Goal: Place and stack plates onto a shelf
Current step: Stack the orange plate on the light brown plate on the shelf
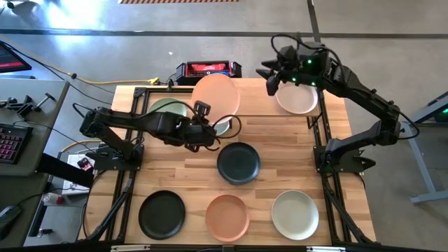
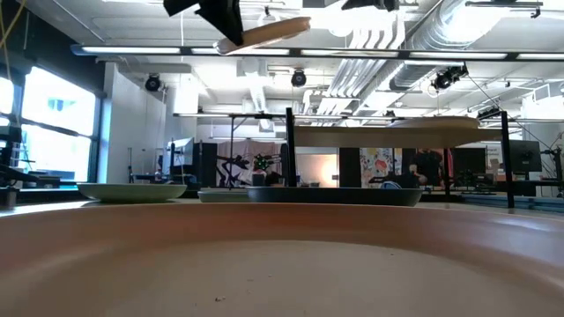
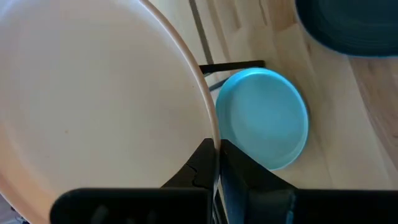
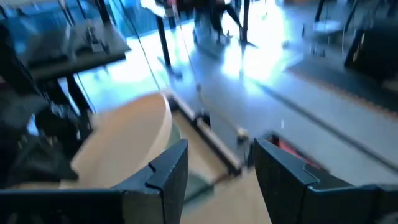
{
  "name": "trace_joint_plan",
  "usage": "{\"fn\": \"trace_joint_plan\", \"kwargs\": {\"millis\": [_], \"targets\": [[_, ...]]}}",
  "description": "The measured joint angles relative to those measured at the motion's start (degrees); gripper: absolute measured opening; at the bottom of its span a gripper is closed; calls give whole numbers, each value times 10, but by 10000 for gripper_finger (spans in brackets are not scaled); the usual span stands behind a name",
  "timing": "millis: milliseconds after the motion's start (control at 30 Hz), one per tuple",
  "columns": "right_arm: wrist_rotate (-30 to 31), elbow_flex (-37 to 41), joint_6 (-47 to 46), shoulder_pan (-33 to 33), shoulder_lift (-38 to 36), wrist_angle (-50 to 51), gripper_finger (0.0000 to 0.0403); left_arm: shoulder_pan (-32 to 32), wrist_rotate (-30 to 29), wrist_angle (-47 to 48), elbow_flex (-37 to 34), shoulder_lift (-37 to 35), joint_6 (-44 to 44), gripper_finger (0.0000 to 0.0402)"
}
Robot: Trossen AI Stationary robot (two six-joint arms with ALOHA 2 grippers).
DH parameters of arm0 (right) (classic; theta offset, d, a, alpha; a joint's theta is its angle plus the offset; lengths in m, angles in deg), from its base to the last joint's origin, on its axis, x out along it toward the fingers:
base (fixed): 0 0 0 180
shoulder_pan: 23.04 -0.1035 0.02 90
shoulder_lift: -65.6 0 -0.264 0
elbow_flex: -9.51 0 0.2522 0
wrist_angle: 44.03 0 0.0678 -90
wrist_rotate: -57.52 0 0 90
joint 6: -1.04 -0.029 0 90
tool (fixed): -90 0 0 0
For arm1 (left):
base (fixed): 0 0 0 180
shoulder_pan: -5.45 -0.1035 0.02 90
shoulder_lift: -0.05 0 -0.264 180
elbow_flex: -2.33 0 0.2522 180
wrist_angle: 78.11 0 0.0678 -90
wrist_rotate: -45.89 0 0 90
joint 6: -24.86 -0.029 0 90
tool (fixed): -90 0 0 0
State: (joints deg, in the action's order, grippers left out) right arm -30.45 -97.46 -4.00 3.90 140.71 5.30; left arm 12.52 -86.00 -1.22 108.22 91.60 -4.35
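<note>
My left gripper [image 1: 207,119] is shut on a peach plate [image 1: 215,94] and holds it in the air over the far middle of the table; the low view shows this plate [image 2: 264,33] high up and slightly tilted. Below it a pale plate [image 3: 267,118] lies flat on the table. My right gripper [image 1: 269,78] hovers open at the far right, holding nothing, beside an off-white plate [image 1: 297,96]. The shelf [image 2: 397,134] stands raised on black posts. Pale green [image 1: 168,108], dark teal [image 1: 238,162], black [image 1: 162,213], terracotta [image 1: 227,215] and cream [image 1: 295,213] plates lie flat on the tabletop. My left gripper pinches the peach plate's rim [image 3: 215,142] between its two fingers, at the plate's near edge. The fingers come from the table's near left, slanting down. The plate is lifted clear of everything and reaches away from the fingers toward the far edge, slightly tilted.
A red-and-black box [image 1: 208,69] sits just beyond the table's far edge. Black frame bars [image 1: 126,182] run along the table's left and right sides. In the low view, the near terracotta plate's rim [image 2: 282,255] fills the foreground.
</note>
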Motion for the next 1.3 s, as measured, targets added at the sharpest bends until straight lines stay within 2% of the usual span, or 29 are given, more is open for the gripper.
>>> {"fn": "trace_joint_plan", "kwargs": {"millis": [233, 633, 1000, 1133, 1300], "targets": [[-8, 0, 5, 0, 0, -63, 160, 1, 3, 1, 3, 0, -25, 1], [-8, 0, -70, -40, 0, 77, 160, 1, 33, 1, 3, 0, -11, 1], [-6, 0, -152, -96, 45, 140, 160, 20, 50, 2, 3, 18, -11, 1], [-4, 0, -177, -115, 60, 162, 160, 29, 42, 3, 3, 42, -57, 1], [29, 0, -207, -129, 63, 165, 160, 32, 8, 4, 3, 67, -126, 1]]}}
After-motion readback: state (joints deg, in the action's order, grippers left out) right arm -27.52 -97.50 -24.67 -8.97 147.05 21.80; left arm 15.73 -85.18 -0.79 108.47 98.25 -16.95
